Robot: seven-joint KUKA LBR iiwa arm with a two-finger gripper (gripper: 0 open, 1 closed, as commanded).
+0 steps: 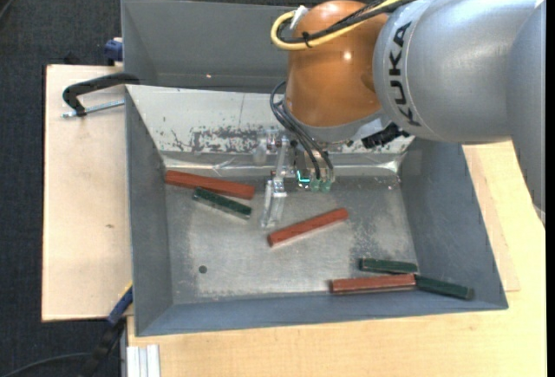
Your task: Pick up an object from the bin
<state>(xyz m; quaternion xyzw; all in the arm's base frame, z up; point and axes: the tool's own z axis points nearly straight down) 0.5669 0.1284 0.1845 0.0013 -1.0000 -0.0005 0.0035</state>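
Most room is in the front left corner of the bin (143, 219).
The floor is bare along the front wall from the left corner to the middle, but for one tiny dark dot (202, 269). Near the left wall, farther back, a red stick (211, 184) and a green stick (222, 203) lie close together. The gripper (274, 215) and the big arm (416, 63) above it fill the back middle. A second red stick (307, 226) lies tilted just beside the gripper, in the middle. By the front wall on the right, three more sticks (373, 283) lie close, two green and one red. Between them and the middle stick the floor is bare.
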